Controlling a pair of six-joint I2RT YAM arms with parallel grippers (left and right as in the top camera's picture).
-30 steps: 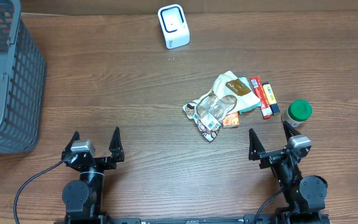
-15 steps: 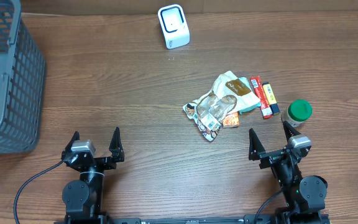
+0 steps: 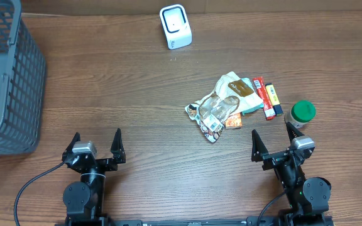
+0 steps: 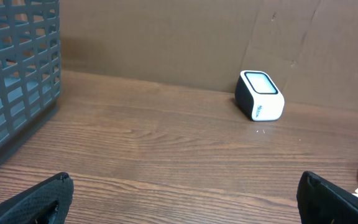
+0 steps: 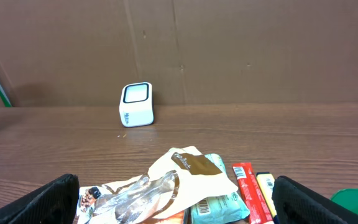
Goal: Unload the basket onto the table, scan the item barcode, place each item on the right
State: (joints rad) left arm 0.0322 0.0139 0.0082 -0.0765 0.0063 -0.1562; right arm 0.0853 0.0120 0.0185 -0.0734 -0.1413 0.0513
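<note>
In pile, orange packet mostly hidden under clear bag.

Arms matte black; left gripper and right gripper carry tapered pointed fingers, a light grey block atop each wrist, round joint housings, black cables near table edge.

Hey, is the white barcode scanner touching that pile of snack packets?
Apart. The overhead view shows a stretch of bare tabletop between the barcode scanner and the pile of snack packets; nothing bridges the gap.
</note>
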